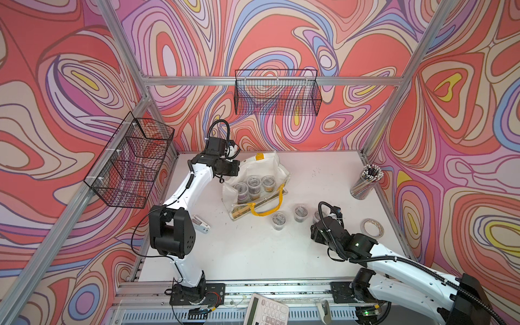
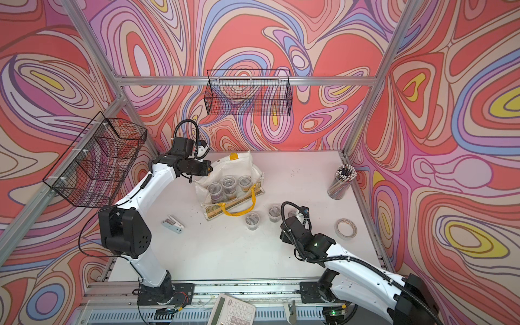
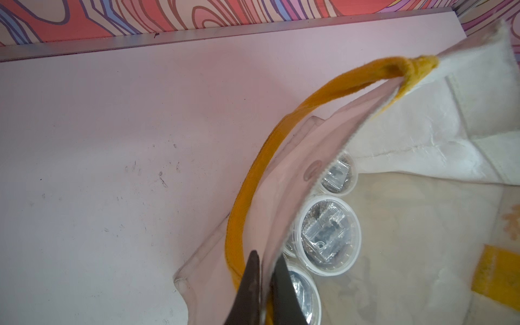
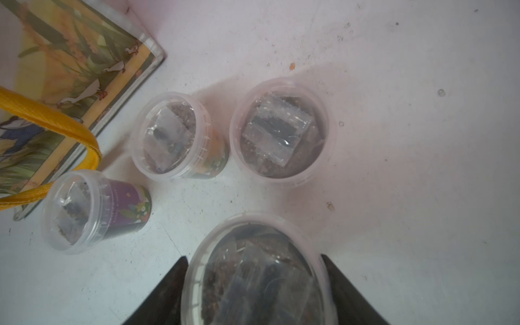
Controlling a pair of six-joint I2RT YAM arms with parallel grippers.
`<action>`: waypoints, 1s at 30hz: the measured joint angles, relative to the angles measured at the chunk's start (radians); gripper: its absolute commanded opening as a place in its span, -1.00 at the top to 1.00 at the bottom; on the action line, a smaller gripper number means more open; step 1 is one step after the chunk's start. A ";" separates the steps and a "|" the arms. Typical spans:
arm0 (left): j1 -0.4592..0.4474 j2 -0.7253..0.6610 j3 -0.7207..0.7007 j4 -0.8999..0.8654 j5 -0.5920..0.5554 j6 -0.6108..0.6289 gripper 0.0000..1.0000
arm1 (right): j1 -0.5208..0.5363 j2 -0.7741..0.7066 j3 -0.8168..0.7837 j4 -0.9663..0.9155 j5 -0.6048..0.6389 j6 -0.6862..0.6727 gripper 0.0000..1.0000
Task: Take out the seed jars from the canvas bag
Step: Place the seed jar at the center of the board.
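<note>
Closest, a seed jar (image 4: 259, 281) is clamped in the right tool (image 4: 253, 256), beside three jars (image 4: 180, 135) on the table (image 4: 408, 168); the left tool (image 3: 267, 256) pinches the rim of the canvas bag (image 1: 271, 166), propping it open; more jars (image 1: 253, 183) lie inside; next likely: set down, release, reach back.

The walls (image 1: 281, 33) all around are covered in a swirling print of coral, lilac, blue, cream and yellow. Silvery metal beams (image 1: 197, 80) frame the booth, one running level across the back wall. A black wire basket (image 1: 277, 92) hangs from it, and a second, divided wire basket (image 1: 132, 163) hangs on the left side. Below sits a white table (image 1: 253, 253), scuffed, speckled and evenly lit.
</note>
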 measured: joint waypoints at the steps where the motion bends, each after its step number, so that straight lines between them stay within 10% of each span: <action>1: 0.000 0.000 0.000 0.000 0.000 0.000 1.00 | 0.000 0.006 -0.015 0.013 0.000 0.005 -0.07; 30: 0.000 0.000 0.000 0.000 0.008 -0.008 1.00 | 0.001 -0.034 0.045 -0.027 0.023 0.005 -0.88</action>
